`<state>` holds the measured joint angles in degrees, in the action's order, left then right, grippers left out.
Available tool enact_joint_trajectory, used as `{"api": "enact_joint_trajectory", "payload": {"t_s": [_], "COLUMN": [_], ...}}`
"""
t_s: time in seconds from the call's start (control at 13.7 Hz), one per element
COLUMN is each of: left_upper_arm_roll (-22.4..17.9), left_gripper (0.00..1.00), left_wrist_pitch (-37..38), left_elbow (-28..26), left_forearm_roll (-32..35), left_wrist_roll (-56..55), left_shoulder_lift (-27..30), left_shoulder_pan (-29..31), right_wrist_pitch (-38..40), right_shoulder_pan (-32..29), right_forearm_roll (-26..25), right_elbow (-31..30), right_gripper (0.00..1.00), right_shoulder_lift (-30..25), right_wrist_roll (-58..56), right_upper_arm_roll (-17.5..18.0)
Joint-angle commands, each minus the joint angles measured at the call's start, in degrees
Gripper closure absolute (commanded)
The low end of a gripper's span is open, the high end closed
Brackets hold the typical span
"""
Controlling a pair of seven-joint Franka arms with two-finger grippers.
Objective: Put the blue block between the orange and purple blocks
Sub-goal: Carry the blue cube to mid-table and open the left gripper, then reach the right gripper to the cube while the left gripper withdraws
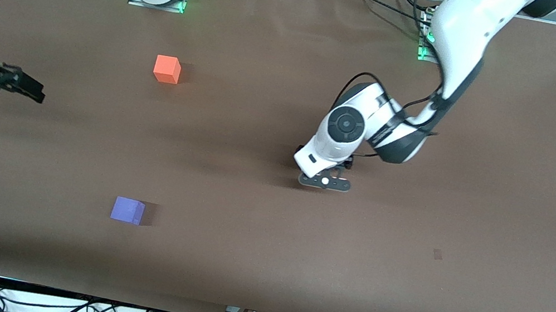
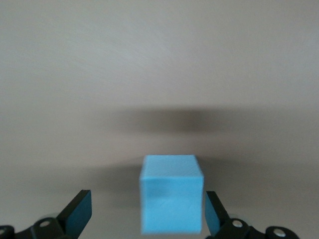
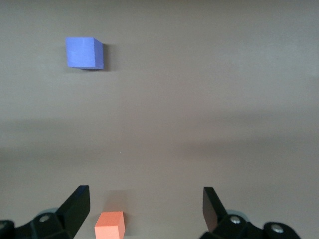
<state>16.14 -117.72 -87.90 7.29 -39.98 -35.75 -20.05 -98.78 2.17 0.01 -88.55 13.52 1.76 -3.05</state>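
Nearest the front camera, low in the frame, the purple block (image 1: 127, 210) sits on the brown counter (image 1: 259, 266), and up toward the top of the frame, almost straight above it, is the orange block (image 1: 167, 69), with a wide bare gap between the two. That gap is my target. My left gripper (image 1: 324, 182) is down at centre-right of the front view, low over the counter, well apart from both blocks and toward the left arm's end. In my left wrist view the fingers (image 2: 77, 214) are spread wide with the blue block (image 2: 172, 194) sitting between them, closer to one finger than the other, and I judge nothing is clamped now. My left gripper has let go of the cube and is leaving, so the next step is the right gripper's grasp: I want to centre on the cube, close squarely on two flat faces, then lift clear before carrying it across, or it may skid or twist. The cube looks a plain, matte sky-blue with crisp edges and no markings, paler on its upper face; it should grip easily. My right gripper (image 1: 24, 86) is moving at the left edge of the front view, fingers spread and holding nothing, looking down on orange and purple. I would aim for the midpoint of the line joining them.
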Motion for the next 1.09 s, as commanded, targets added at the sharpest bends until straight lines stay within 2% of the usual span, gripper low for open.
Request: {"api": "enact_joint_trajectory", "payload": {"t_s": [0.0, 0.15, 0.29, 0.36, 0.44, 0.58, 0.87, 1.02], "left_upper_arm_roll": [0.0, -0.1, 0.3, 0.5, 0.5, 0.1, 0.8, -2.1], "left_gripper": [0.0, 0.0, 0.0, 0.0, 0.0, 0.0, 0.0, 0.0], "left_wrist_pitch": [10.5, 14.5, 17.5, 20.1, 24.0, 30.6, 39.5, 40.5], "left_elbow": [-2.0, -1.8, -0.5, 1.3, 3.8, 8.6, 13.5, 12.9], "left_forearm_roll": [1.3, 1.3, 0.9, 0.4, 0.4, 0.5, 0.4, -0.1], "left_wrist_roll": [0.9, 4.2, 13.6, 18.4, 21.3, 23.2, 26.8, 34.8], "left_shoulder_lift": [11.1, 15.3, 17.6, 17.9, 18.0, 18.3, 19.0, 22.3], "left_shoulder_pan": [4.9, 9.0, 15.1, 17.4, 19.0, 20.1, 24.4, 23.4], "right_wrist_pitch": [-0.2, -0.3, -1.8, -2.9, -3.7, -6.2, -17.1, -22.4], "right_shoulder_pan": [1.5, 5.4, 9.0, 11.4, 14.0, 18.7, 32.3, 38.7], "right_forearm_roll": [-1.1, -0.7, -0.2, 1.7, 5.8, 7.7, 7.3, 6.9], "right_elbow": [0.6, 0.6, 0.9, 0.9, 1.1, 4.1, 9.8, 15.9], "right_gripper": [0.0, 0.0, 0.0, 0.0, 0.0, 0.0, 0.0, 0.0], "right_shoulder_lift": [0.2, 1.6, 2.6, 3.6, 5.2, 9.7, 19.9, 27.2], "right_wrist_roll": [-0.8, -0.1, 0.4, 1.6, 7.0, 18.9, 31.2, 37.0], "right_upper_arm_roll": [0.2, 0.3, 0.4, 0.4, 0.3, 0.4, 0.3, -0.4]}}
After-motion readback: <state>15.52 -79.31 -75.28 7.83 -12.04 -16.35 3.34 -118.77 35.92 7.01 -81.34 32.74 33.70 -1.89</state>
